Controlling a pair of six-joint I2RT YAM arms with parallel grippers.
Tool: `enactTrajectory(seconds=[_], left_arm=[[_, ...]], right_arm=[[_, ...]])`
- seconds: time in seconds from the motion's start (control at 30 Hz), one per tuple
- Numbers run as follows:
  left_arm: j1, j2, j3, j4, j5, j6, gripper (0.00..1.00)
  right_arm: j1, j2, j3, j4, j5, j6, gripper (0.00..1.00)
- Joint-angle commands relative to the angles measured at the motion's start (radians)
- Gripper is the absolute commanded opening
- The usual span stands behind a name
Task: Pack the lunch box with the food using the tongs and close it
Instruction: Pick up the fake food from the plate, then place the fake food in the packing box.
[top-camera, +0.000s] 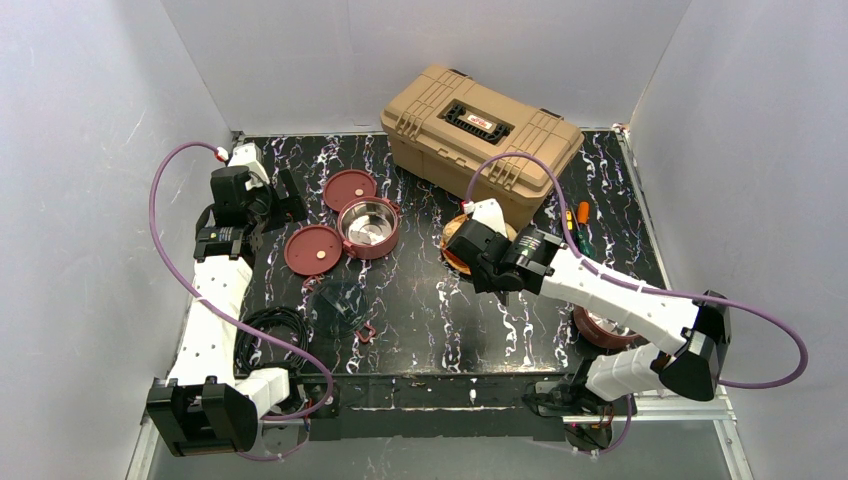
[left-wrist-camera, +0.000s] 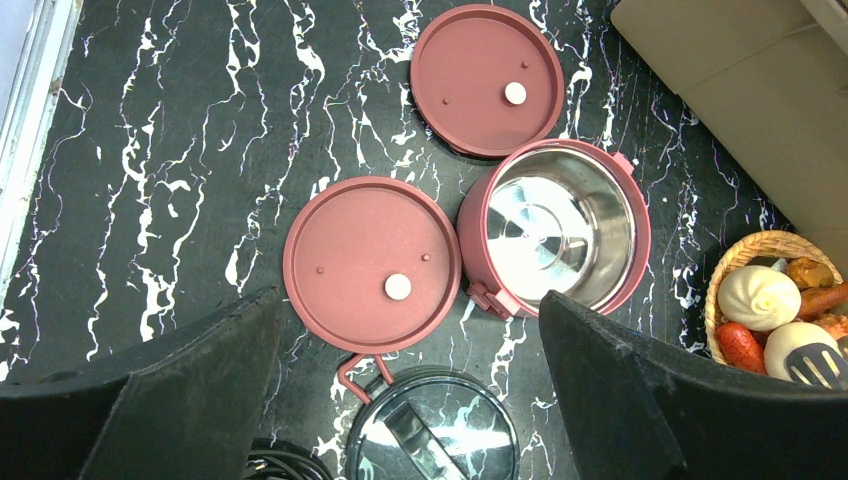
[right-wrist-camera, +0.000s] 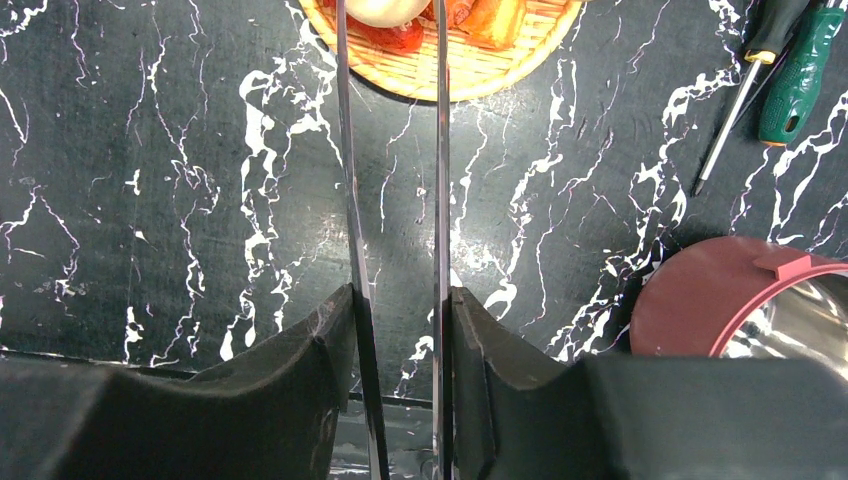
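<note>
Right gripper fingers fill the bottom of the right wrist view, closed against the outer sides of the tongs. Both slim dark arms are pinched between the pads, a narrow gap left between them. Tongs run straight out from the jaws to the orange woven plate, which sits just in front of the tan toolbox. Tips are over the food: pale round buns, red and orange chunks. Cannot tell whether a piece is caught.

Lunch box is in parts. One open bowl, maroon outside with a shiny steel lining, stands left of the toolbox. Two flat maroon lids, each with a pale centre dot, lie beside that bowl, further from the toolbox. A second maroon bowl sits well in front of the toolbox, by the right arm.

Left gripper hangs left of the lids, jaws spread wide, holding nothing.

Screwdrivers lie right of the toolbox.
</note>
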Motion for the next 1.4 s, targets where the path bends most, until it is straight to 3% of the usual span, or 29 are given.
enactTrajectory(seconds=[0.0, 0.17, 0.43, 0.77, 0.97, 1.17, 1.37], left_arm=[[-0.005, -0.024, 0.019, -0.006, 0.011, -0.002, 0.98], [-0.004, -0.026, 0.020, -0.006, 0.011, -0.002, 0.98], [-0.006, -0.027, 0.019, -0.006, 0.013, -0.003, 0.98], [-0.008, -0.026, 0.017, -0.002, 0.021, -0.008, 0.98], [-0.010, -0.026, 0.013, 0.003, 0.025, -0.012, 0.98], [-0.014, -0.021, 0.011, 0.004, 0.028, -0.012, 0.98], [-0.022, -0.018, 0.015, 0.002, 0.036, -0.014, 0.98]], right_arm=[[-0.002, -0.006, 0.002, 0.006, 0.035, 0.005, 0.41], [-0.002, -0.051, -0.002, 0.036, 0.045, 0.004, 0.34], [-0.002, -0.099, 0.017, 0.031, 0.058, -0.015, 0.30], [-0.002, -0.130, 0.048, 0.257, -0.093, -0.095, 0.29], [-0.002, 0.005, 0.088, 0.474, -0.224, -0.165, 0.29], [-0.002, 0.183, 0.239, 0.509, -0.289, -0.193, 0.29], [-0.002, 0.314, 0.324, 0.492, -0.261, -0.227, 0.30]])
